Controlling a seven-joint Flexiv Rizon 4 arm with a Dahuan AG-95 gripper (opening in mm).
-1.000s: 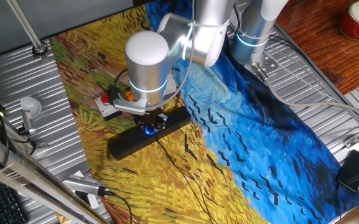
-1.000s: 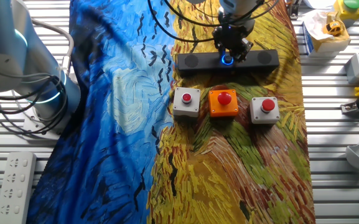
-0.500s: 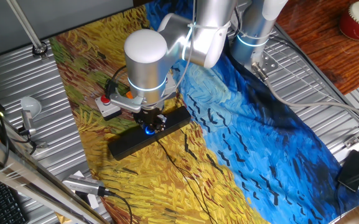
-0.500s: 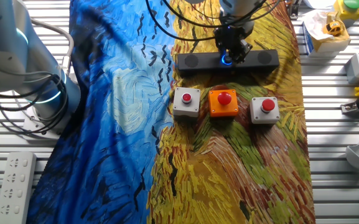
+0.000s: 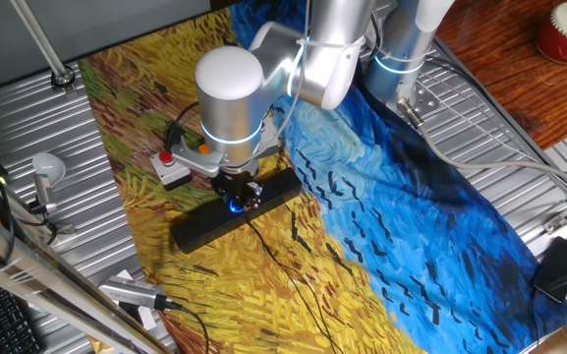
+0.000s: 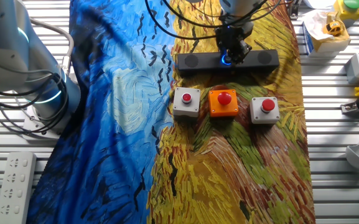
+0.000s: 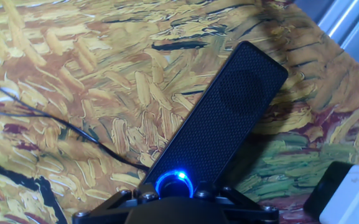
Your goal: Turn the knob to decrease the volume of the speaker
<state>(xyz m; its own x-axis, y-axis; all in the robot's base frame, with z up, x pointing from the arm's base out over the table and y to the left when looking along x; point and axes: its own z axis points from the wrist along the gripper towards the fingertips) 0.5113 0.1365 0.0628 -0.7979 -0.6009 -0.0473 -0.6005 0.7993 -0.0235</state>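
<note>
**Q:** Where is the arm, and why there?

**A:** The gripper hangs straight down over the middle of the speaker, a slim black bar lying on the painted cloth well in from the table's edges. The knob — the small dial ringed in blue light — sits at the bar's centre, so the hand is lined up on it, its axis upright, presumably so that a wrist roll would turn the dial rather than push the bar.

**Q:** Does it have hold of the dial?

**A:** It appears so. In the hand view the blue ring glows right at the front of the finger assembly, with the fingers drawn in close about it; I judge the jaws closed on the knob, though the contact itself is hidden.

**Q:** And the rest of the table?

**A:** Three push-button boxes — grey, orange, grey — stand in a row just in front of the bar, apart from it. The speaker's thin cable trails off across the cloth, clear of the hand.
</note>
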